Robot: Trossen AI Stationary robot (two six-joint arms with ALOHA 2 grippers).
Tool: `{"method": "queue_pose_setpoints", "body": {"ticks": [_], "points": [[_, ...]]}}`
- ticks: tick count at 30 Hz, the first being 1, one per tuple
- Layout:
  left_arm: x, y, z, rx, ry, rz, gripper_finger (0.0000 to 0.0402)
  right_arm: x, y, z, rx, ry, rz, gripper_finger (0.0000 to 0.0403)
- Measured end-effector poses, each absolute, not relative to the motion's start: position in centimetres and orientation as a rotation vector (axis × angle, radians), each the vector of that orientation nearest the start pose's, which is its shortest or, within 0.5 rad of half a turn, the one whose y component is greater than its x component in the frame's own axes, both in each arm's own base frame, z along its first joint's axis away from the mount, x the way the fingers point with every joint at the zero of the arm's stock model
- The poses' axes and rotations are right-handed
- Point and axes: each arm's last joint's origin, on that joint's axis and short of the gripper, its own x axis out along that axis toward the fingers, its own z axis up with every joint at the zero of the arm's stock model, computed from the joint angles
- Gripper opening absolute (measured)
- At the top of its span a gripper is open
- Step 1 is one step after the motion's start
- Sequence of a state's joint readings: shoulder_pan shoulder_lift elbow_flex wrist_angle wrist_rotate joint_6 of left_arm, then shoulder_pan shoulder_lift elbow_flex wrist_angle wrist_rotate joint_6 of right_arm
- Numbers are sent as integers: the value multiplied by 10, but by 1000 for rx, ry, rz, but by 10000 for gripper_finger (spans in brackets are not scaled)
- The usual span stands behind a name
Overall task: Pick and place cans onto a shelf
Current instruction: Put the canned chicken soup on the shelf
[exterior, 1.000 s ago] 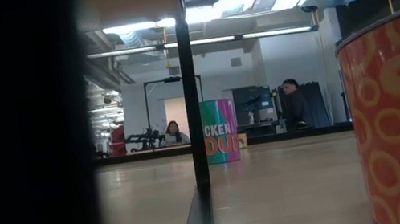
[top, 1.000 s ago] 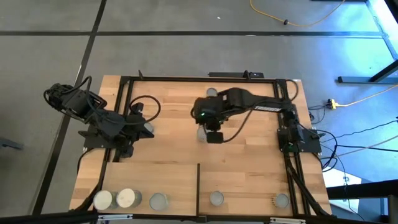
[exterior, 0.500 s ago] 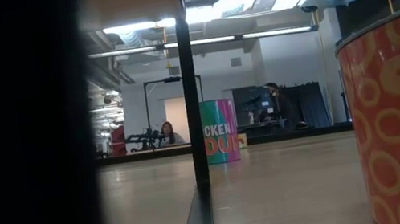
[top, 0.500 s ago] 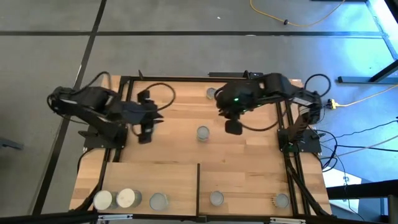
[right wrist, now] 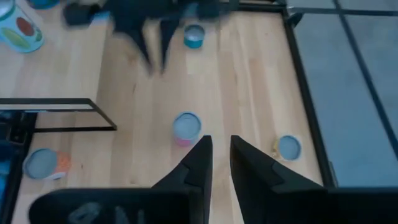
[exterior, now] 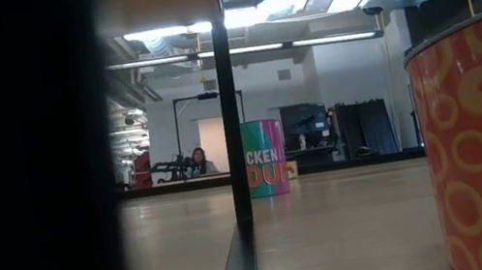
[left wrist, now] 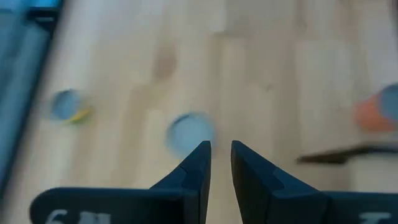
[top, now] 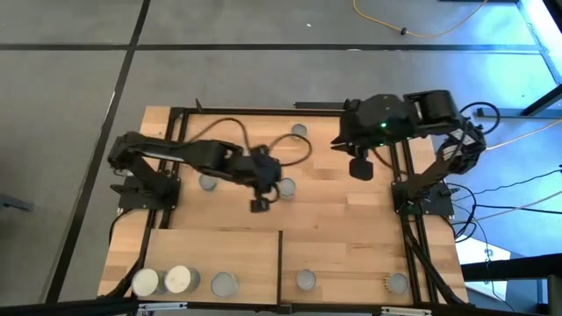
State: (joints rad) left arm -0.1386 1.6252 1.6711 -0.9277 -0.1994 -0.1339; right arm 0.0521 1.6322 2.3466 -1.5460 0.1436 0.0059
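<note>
Cans stand upright on their round ends, silver tops up, none tipped. Nearest, at the counter's near edge, five sit in a row: on the shelf, two wider whitish-topped cans (top: 162, 281) at the left, a grey-topped one (top: 224, 283) beside them, then, past a thin black divider (top: 279, 268), on the counter itself, one (top: 305, 280) and an orange-patterned one (top: 397, 283) at the right. Mid-counter (top: 351, 219), a can (top: 285, 187) stands just beside the left hand (top: 260, 204), whose fingers show a narrow gap, nothing between them. Another can (top: 208, 183) lies left, under that arm. Farther right, the right hand (top: 359, 168) hovers, fingers slightly apart, empty. One can (top: 299, 131) sits at the far edge.
</note>
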Motion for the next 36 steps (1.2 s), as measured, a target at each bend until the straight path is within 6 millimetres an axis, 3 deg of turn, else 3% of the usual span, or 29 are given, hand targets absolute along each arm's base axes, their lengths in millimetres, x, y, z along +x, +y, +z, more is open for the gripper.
{"method": "queue_pose_setpoints", "body": {"ticks": [6,12,20,31,36], "points": [[362,-27,340,-202,902,46,55,230,6,511,-80,780,-148,59],[384,-15,315,-343,929,129,55,222,6,515,-74,766,-141,59],[407,-14,279,-492,980,229,55,213,6,518,-41,755,-142,59],[416,-27,254,-456,1016,335,55,212,7,518,14,752,-104,59],[416,-31,257,-423,982,367,55,212,7,518,27,753,-110,59]]}}
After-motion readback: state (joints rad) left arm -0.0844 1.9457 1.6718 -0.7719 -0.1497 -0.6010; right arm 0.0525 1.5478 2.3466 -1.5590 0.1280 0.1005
